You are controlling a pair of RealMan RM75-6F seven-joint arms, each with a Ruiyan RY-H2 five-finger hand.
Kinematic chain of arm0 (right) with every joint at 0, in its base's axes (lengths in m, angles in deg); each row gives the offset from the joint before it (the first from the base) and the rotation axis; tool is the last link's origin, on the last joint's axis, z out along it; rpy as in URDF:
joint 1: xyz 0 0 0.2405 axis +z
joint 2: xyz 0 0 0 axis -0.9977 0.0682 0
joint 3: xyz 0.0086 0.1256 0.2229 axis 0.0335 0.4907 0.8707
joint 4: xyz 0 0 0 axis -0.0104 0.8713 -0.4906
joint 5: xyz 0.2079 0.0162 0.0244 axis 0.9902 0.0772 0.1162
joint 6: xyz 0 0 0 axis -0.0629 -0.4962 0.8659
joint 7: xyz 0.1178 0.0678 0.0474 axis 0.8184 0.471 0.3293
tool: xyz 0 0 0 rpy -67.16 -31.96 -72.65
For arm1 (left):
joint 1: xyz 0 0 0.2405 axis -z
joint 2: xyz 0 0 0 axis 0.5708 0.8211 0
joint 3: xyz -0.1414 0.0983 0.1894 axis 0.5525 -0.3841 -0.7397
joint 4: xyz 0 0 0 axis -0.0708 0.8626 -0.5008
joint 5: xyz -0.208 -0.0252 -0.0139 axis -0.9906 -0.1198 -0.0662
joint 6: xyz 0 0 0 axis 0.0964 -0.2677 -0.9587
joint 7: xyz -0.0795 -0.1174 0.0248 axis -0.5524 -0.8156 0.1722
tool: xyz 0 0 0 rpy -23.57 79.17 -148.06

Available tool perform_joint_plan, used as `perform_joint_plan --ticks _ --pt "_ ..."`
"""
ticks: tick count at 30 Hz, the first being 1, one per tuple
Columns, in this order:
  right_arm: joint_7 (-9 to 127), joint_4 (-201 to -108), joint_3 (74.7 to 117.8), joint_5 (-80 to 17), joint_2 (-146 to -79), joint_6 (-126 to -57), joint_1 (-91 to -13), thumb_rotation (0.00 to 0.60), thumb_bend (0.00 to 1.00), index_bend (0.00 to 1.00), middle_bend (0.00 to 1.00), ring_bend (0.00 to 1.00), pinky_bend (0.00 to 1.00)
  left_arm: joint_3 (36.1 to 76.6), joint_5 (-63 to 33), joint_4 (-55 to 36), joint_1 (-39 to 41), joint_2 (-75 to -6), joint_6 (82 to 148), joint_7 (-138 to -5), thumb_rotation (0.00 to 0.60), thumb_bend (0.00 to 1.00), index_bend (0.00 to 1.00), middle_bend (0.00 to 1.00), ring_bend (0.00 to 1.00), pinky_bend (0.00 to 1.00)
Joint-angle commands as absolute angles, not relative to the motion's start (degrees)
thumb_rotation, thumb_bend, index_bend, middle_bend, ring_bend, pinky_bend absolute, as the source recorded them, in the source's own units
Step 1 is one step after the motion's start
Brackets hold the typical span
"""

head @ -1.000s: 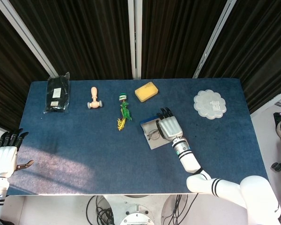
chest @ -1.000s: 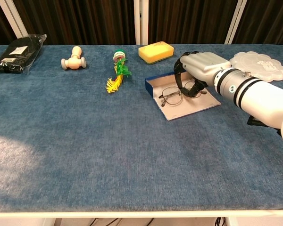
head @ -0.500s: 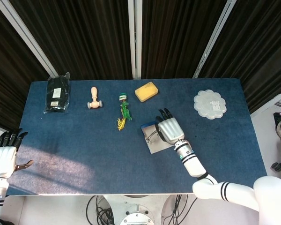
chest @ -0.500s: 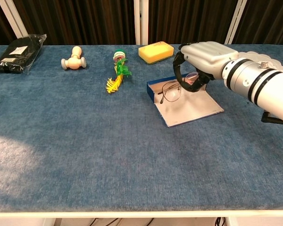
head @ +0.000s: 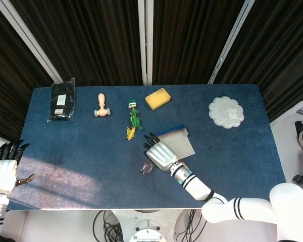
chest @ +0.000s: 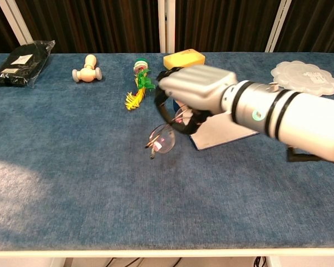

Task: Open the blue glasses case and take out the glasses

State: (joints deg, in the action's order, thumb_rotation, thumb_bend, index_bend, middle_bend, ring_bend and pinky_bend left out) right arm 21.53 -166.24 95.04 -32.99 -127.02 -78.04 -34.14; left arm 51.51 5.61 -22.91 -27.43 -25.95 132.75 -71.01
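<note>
— Where are the glasses (chest: 162, 139) kept?
— They are pinched in the right robot hand (chest: 190, 95), lifted above the worktop (chest: 72, 183) centre, beside the opened blue glasses case (head: 175, 142).
— And the left robot hand (head: 4, 170)?
— Fingers are spread, nothing held, off the worktop's left edge.

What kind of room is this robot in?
Probably a robot test lab, not a home. A blue cloth-covered table stands before black curtains, odd things like a yellow sponge are spread out, and the white right hand holds thin wire-rimmed glasses.

Right hand (chest: 192, 89) above the blue cloth, glasses (chest: 166, 133) in its fingers (chest: 166, 114), open blue glasses case (chest: 222, 128) behind.
</note>
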Motion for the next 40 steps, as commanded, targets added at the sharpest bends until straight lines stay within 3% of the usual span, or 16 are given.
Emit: perform_joint_plan --ticks 1,4,6,10,13,19,27,34,40 --pt "20.05 -163.82 95.48 -31.65 -129.60 -76.27 -32.02 0.600 0.45 0.70 0.27 0.00 0.00 51.48 5.58 -22.92 -27.57 -25.96 132.85 -71.04 0.600 0.05 0.16 0.04 0.00 0.01" --pt "18.47 -161.99 95.40 -30.44 -131.10 -75.46 -30.81 0.600 0.44 0.66 0.25 0.00 0.00 51.44 5.53 -22.92 -27.64 -25.96 132.78 -70.99 0.600 0.05 0.16 0.04 0.00 0.01" --pt "17.03 -161.24 95.20 -29.35 -131.72 -75.09 -30.10 0.600 0.40 0.56 0.22 0.00 0.00 51.43 5.56 -22.92 -27.69 -26.00 132.81 -71.01 0.600 0.05 0.16 0.04 0.00 0.01" --pt "16.41 -162.05 94.90 -28.80 -131.54 -75.45 -29.77 0.600 0.25 0.14 0.15 0.00 0.00 51.54 5.52 -22.89 -27.65 -25.96 132.74 -71.01 0.600 0.05 0.16 0.04 0.00 0.01" --pt "16.72 -164.01 94.83 -29.34 -130.07 -77.10 -30.38 0.600 0.20 0.01 0.14 0.00 0.00 51.65 5.67 -23.00 -27.46 -25.90 132.63 -70.91 0.600 0.05 0.16 0.04 0.00 0.01" --pt "17.86 -172.36 94.82 -31.31 -122.77 -86.32 -35.44 0.600 0.21 0.00 0.14 0.00 0.00 52.07 6.10 -22.96 -26.79 -25.94 132.35 -70.98 0.600 0.05 0.16 0.04 0.00 0.01" --pt "20.66 -184.08 90.37 -34.54 -107.98 -107.79 -51.39 0.600 0.28 0.00 0.14 0.00 0.00 52.48 6.24 -21.25 -25.96 -26.90 131.60 -72.35 0.600 0.05 0.16 0.04 0.00 0.01" --pt "29.38 -187.22 84.62 -40.50 -100.90 -118.39 -63.30 0.600 0.28 0.00 0.11 0.00 0.00 52.50 6.02 -20.12 -25.73 -28.03 131.53 -70.92 0.600 0.05 0.16 0.04 0.00 0.01" --pt "34.00 -187.38 80.84 -45.48 -98.19 -121.50 -69.41 0.600 0.28 0.00 0.10 0.00 0.00 52.51 6.11 -20.44 -26.19 -28.01 132.74 -69.31 0.600 0.05 0.16 0.04 0.00 0.01"
